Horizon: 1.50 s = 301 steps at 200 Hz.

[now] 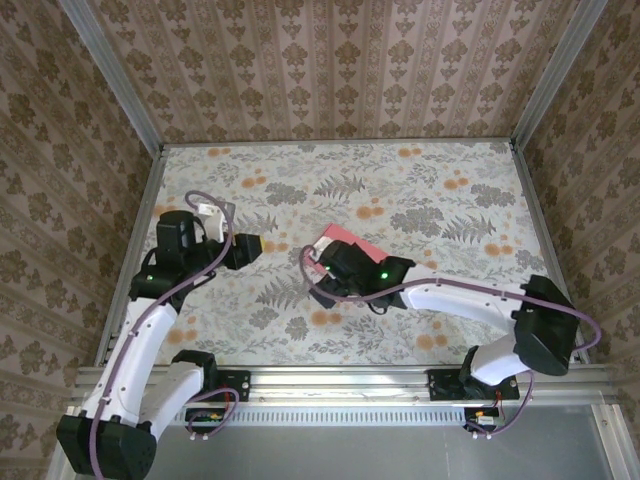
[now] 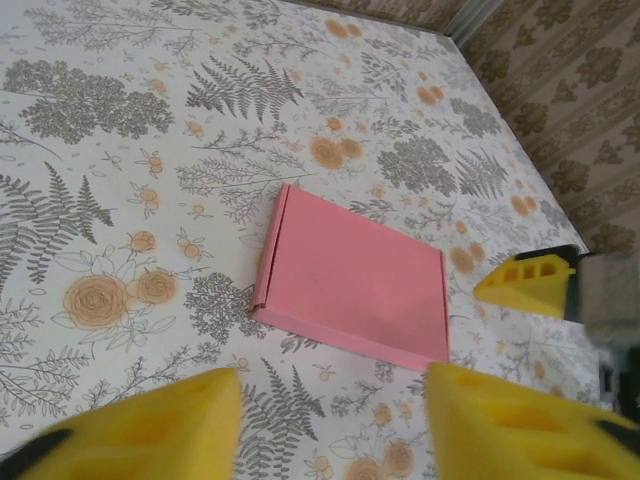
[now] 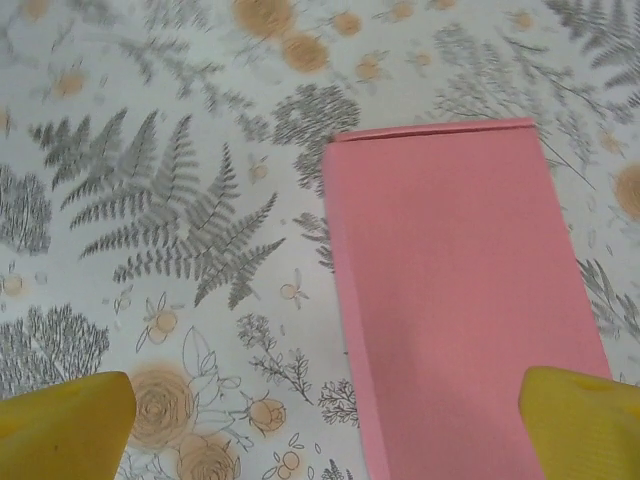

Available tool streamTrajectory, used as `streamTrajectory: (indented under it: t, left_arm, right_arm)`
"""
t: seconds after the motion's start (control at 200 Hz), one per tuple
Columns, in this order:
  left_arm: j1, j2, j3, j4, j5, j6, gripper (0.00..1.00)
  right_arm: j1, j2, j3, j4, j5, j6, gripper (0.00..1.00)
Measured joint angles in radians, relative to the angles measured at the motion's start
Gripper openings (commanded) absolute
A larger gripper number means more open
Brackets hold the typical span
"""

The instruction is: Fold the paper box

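Right gripper (image 3: 322, 430) hovers wide-spread above paper box (image 3: 450, 300).

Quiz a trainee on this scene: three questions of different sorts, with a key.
1. True or false: the right gripper has its jaws clamped on the paper box.
2. The paper box lies: A) flat and folded shut on the table; B) standing on edge; C) spread open as a sheet.
3. Fill in: the left gripper is apart from the box, its jaws ___.
Key: 1 false, the jaws stand open; 2 A; 3 open.
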Motion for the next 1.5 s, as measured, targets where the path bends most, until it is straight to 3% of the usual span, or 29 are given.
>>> streamTrajectory:
  t: [0.145, 0.47, 0.75, 0.915, 1.08, 1.28, 1.505]
  left_arm:
    - [-0.028, 0.023, -0.018, 0.036, -0.093, -0.019, 1.0]
    - [-0.016, 0.123, -0.098, 0.204, -0.389, 0.065, 1.0]
    - [0.058, 0.264, -0.203, 0.448, -0.586, 0.187, 1.0]
    - [0.082, 0.363, -0.299, 0.656, -0.632, 0.267, 1.0]
    - [0.087, 0.507, -0.337, 0.867, -0.641, 0.319, 1.0]
    - [0.103, 0.608, -0.322, 1.001, -0.65, 0.377, 1.0]
    - [0.222, 0.693, -0.38, 1.235, -0.6, 0.361, 1.0]
  right_arm:
    - [-0.075, -0.101, -0.055, 0.021, 0.045, 0.097, 1.0]
    - [-0.269, -0.301, -0.243, 0.175, 0.203, 0.138, 1.0]
    - [-0.638, -0.41, -0.439, 0.352, 0.203, 0.111, 1.0]
    - [-0.77, -0.406, -0.505, 0.439, 0.163, 0.054, 1.0]
    - [-0.836, -0.359, -0.55, 0.554, 0.143, 0.025, 1.0]
    - [-0.847, -0.28, -0.588, 0.704, 0.136, -0.014, 1.0]
    - [-0.854, -0.189, -0.621, 0.883, 0.124, -0.055, 1.0]
